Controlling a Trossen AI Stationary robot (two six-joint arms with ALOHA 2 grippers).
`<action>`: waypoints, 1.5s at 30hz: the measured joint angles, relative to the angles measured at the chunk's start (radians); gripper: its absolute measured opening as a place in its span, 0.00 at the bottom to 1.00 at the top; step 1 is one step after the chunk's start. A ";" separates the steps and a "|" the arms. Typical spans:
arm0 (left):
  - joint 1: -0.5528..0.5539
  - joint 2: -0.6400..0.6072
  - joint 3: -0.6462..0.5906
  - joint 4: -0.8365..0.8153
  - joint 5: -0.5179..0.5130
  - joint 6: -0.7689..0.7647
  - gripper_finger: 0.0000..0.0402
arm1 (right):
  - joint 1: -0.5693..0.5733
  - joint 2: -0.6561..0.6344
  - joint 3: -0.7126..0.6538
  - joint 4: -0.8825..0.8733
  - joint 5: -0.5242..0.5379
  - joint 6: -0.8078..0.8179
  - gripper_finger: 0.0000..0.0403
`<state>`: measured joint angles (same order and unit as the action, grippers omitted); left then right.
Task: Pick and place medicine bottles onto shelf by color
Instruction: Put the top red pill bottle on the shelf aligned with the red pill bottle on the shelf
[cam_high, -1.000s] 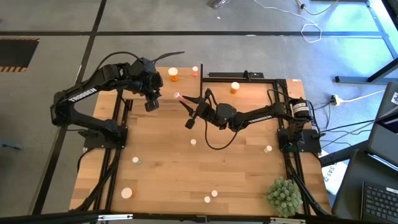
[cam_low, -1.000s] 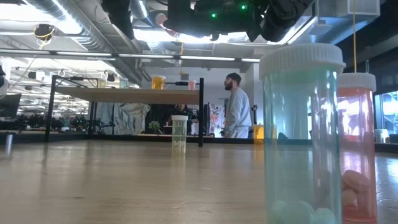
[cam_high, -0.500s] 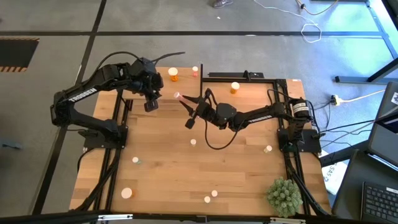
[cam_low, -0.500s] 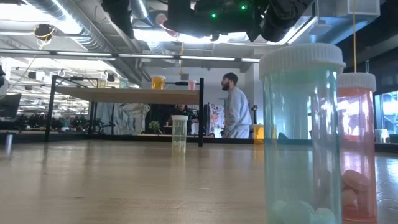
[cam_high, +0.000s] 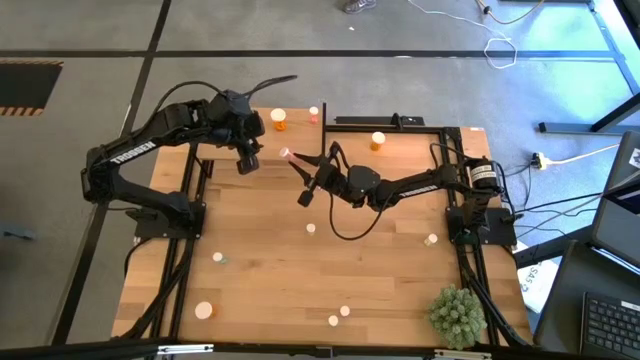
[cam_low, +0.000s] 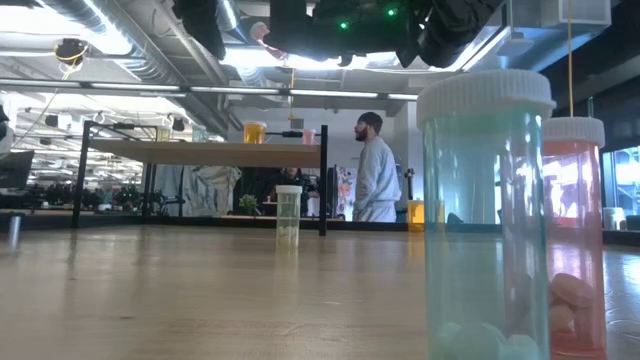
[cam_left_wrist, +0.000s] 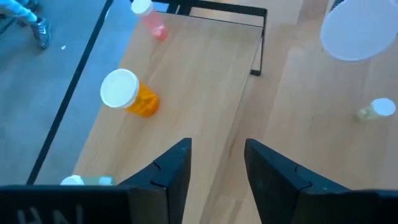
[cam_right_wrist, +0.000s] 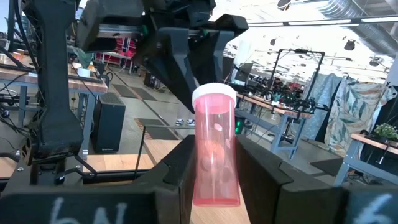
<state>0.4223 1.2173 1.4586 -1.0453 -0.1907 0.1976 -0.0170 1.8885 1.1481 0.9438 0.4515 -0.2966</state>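
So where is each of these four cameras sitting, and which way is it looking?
High view: overhead, straight down on both arms and the shelf.
Low view: at tabletop height, level past a green bottle.
Left wrist: down past the empty left gripper at an orange bottle, also seen from overhead.
Right wrist: forward past the right gripper, clamping a pink bottle.

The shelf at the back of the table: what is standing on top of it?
On the shelf stand an orange bottle and a pink bottle. A pale bottle peeks out, mostly covered by the left end effector.
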 joint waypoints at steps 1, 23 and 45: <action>0.000 0.000 0.000 -0.001 0.003 0.013 0.36 | 0.000 0.000 0.000 -0.004 0.000 0.000 0.26; 0.001 0.004 0.000 0.126 0.336 0.146 0.35 | -0.001 -0.001 0.000 -0.048 -0.054 0.000 0.26; 0.018 0.033 0.000 0.162 0.392 0.116 0.35 | 0.000 -0.001 0.000 -0.047 -0.064 0.000 0.26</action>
<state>0.4400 1.2499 1.4586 -0.8832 0.2009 0.3138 -0.0174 1.8877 1.1481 0.8967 0.3878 -0.2968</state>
